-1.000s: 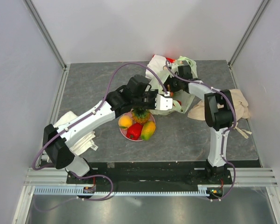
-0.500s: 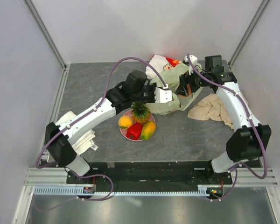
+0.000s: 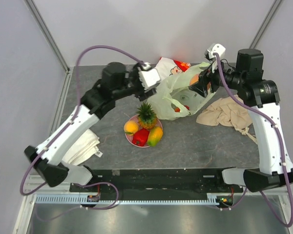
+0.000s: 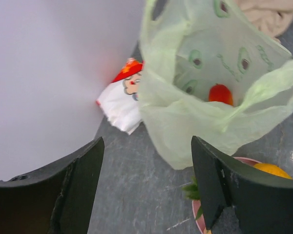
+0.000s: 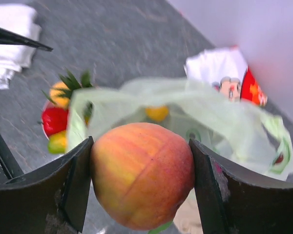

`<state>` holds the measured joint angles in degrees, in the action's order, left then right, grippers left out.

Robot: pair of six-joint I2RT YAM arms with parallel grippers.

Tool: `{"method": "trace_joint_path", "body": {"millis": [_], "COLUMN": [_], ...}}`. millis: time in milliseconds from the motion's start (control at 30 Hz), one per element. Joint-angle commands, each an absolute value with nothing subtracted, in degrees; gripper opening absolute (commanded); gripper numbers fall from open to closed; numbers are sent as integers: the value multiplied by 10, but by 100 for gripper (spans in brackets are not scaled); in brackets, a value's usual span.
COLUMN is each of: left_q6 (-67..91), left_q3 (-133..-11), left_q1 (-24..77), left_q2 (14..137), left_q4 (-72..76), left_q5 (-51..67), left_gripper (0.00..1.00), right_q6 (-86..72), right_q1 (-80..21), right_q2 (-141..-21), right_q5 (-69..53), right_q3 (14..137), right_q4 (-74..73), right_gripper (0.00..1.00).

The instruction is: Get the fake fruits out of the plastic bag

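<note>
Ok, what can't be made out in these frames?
1. Inside the bag: left wrist view shows one red fruit; folds hide any others.
2. The yellow piece behind the bag's rim, right wrist view: too blurred to name.
3. The peach between the right fingers: overhead, the gripper hides part of it.

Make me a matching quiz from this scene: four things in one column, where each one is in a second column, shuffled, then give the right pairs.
Column one:
1. peach
2. pineapple
3. red-orange fruit
4. beige cloth

Column two:
A. inside the plastic bag
B. lying on the table, right of the bag
C. held in the right gripper
D. standing on the pink plate

Pairs: 1-C, 2-D, 3-A, 4-B.
</note>
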<state>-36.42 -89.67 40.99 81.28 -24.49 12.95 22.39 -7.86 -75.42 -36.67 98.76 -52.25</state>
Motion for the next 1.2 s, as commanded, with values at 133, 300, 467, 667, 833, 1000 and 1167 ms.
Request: {"method": "trace_joint_path", "body": {"millis": [133, 300, 467, 667, 833, 1000, 1167], "left_q6": [-222, -180, -142, -136, -117, -75, -38], "left_q3": [-816, -779, -754, -733, -708, -691, -707], "left_q1": [319, 264, 191, 132, 103, 70, 50], "left_q2": [630, 542, 479, 431, 414, 412, 419], "left_q4": [-270, -294, -296, -301, -300, -280, -271], "left_q5": [114, 160, 200, 251, 300, 235, 205], "left_gripper": [81, 81, 81, 80, 80, 80, 80], "right_q6": [205, 361, 431, 472, 514, 525, 542], "right_q1": [-309, -516, -605, -644, -647, -645, -642], "right_q2": [-789, -937, -1029, -1101, -1126, -1148, -1168], "right_q5": [-290, -203, -177, -128, -90, -86, -69], "right_q3": [1070, 1208, 1213, 1187, 1163, 1139, 1124], "right_q4": [-504, -645, -671, -681, -689, -672, -642], "right_gripper": [64, 65, 64, 61, 61, 61, 61]}}
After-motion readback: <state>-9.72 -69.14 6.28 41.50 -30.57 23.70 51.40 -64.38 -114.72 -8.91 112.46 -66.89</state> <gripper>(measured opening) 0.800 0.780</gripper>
